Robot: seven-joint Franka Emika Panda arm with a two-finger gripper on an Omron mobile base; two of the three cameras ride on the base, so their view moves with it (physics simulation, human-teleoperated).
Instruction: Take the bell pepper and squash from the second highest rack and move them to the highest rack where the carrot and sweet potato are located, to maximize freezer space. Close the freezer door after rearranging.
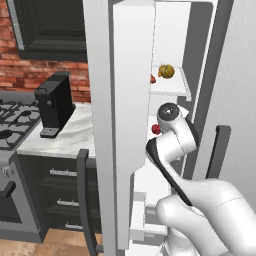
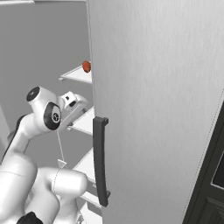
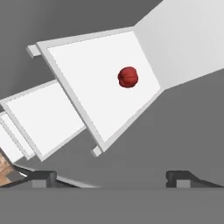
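The hand [image 3: 112, 177] is released and empty, its fingertips [image 3: 43, 177] wide apart below a white freezer rack [image 3: 87, 100] where a red bell pepper [image 3: 128, 77] sits at about one o'clock, while the yellow-orange squash [image 1: 166, 71] rests on a rack in the freezer [image 1: 200, 60].

Lighting is even and flat across my three views, with no visible lamp. The freezer [image 1: 170, 30] interior renders bright white, nearly washed out. Shadows are faint, seemingly soft grey under the shelves [image 3: 105, 83]. Edges are sharp, without blur, glare or lens distortion.
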